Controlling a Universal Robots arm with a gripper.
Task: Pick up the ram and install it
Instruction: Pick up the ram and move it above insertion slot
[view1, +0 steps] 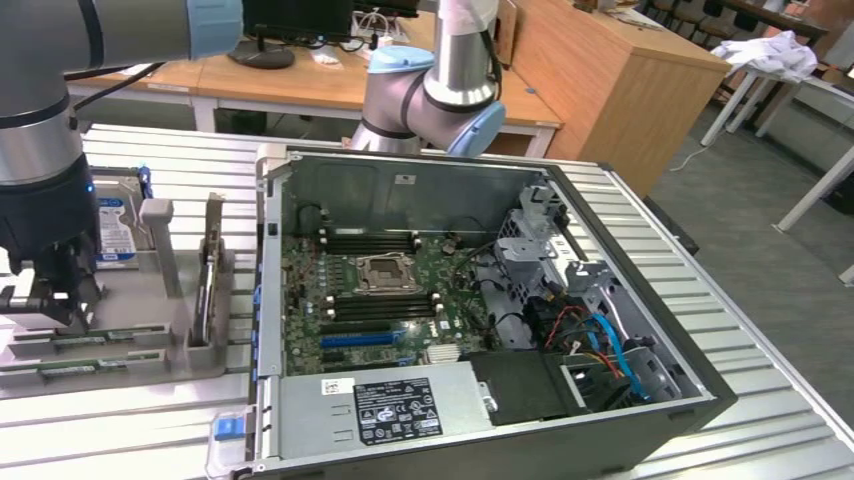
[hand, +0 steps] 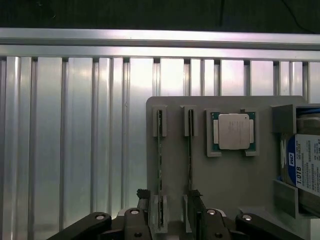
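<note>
Two green ram sticks stand on edge in slots of a grey holder: one ram stick and a second beside it. My gripper is open over their near ends; its dark fingertips straddle the first stick, and the other tip overlaps the second stick. In the exterior view the gripper hangs low over the holder at the exterior view's left, just above the ram sticks. The open computer case shows the motherboard with black memory slots.
A square silver chip sits in a pocket of the holder, and a blue-labelled hard drive stands beyond it. The holder rests on a ribbed aluminium table. The arm's base rises behind the case. Wooden desks stand further back.
</note>
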